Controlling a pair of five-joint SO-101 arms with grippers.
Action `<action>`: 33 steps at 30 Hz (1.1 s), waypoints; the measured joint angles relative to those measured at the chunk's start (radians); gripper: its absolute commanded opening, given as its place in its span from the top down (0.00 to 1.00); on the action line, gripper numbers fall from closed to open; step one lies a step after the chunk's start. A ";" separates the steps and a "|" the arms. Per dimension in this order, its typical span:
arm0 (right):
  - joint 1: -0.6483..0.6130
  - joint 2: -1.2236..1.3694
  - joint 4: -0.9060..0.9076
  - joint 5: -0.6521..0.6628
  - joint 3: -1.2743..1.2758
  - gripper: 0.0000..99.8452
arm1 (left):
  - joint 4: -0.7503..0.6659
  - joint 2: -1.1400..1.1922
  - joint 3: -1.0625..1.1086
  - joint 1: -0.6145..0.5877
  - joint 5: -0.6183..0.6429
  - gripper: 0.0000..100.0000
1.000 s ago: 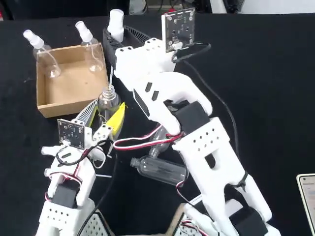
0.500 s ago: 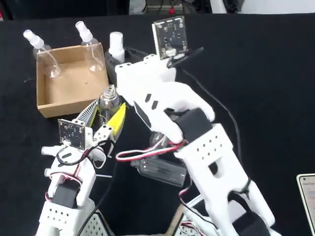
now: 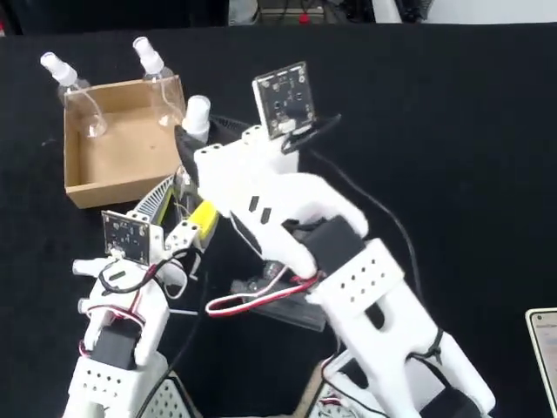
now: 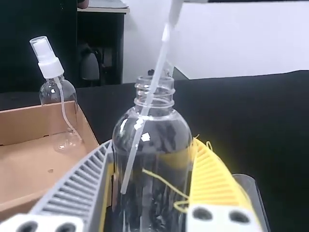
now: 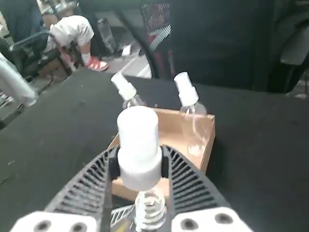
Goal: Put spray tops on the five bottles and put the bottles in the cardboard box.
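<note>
In the high view the held bottle point(image 3: 184, 190) is mostly covered by the right arm point(image 3: 261, 187), and the lying bottle point(image 3: 291, 312) is largely hidden under that arm. A flat thing point(image 3: 545, 348) is cut off by the right edge and cannot be identified. In the left wrist view the held bottle's base is hidden between the fingers point(image 4: 82, 183) of the left end effector point(image 4: 152, 145), and the tube point(image 4: 149, 96) is cut off by the frame edge. In the right wrist view the neck point(image 5: 147, 209) of the held bottle is cut off by the frame edge, and the near wall of the box point(image 5: 195, 128) is hidden behind the spray top point(image 5: 139, 145)
</note>
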 measured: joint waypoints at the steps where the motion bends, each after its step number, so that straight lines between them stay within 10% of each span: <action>1: -0.003 0.000 -0.032 0.000 0.023 0.99 | 0.000 0.000 0.000 -0.002 0.000 0.91; 10: -0.006 0.000 -0.081 0.000 0.078 0.82 | 0.000 0.000 0.000 -0.006 0.000 0.92; 33: 0.078 0.000 -0.017 0.000 -0.044 0.96 | 0.000 0.000 0.000 -0.006 0.000 0.91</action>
